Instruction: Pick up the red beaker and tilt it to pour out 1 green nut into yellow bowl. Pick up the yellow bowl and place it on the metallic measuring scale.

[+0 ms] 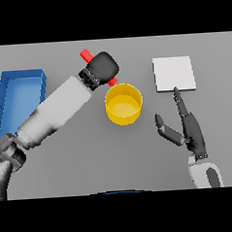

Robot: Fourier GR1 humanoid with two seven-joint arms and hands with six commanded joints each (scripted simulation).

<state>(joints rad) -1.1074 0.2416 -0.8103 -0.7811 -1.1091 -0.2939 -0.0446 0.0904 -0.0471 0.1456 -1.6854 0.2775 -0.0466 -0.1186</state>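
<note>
So the left hand is wrapped around the red beaker, fingers curled over it so only a red bit sticks out above the hand and another red sliver shows just under it. The beaker looks tipped over on a slant, with that lower red end right at the rim of the yellow bowl. The bowl sits on the grey table just below and to the right of that hand. I can't make out any nut inside it. The right hand is resting loose with its fingers straight, one fingertip reaching up to the near edge of the metallic scale; the bowl is off to its left. A blue tray sits behind the left forearm.
</note>
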